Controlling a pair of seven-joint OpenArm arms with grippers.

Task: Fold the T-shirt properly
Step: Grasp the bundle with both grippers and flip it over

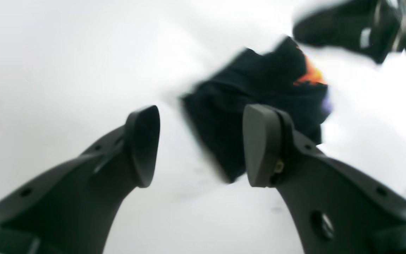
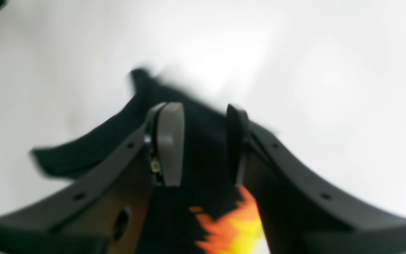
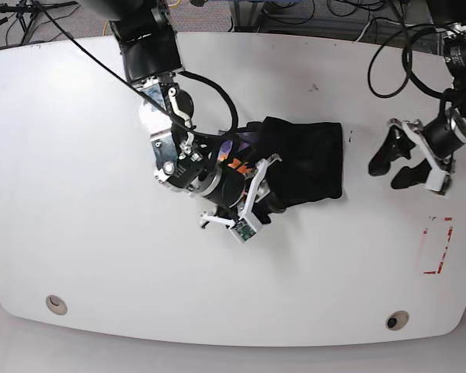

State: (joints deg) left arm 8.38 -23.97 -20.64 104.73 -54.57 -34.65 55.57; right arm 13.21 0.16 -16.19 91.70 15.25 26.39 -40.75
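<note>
A white tabletop [image 3: 85, 233] with rounded corners lies below me. On it, near the middle, lies a bunched black T-shirt [image 3: 311, 159] showing a small orange print. A red rectangular outline [image 3: 436, 245] marks the surface toward one edge. Two round fittings [image 3: 56, 304], possibly grommets, sit along the near edge.

My fingers [image 1: 143, 144] are matte black with rounded pads; black cables [image 3: 217, 89] loop along my dark arm.
</note>
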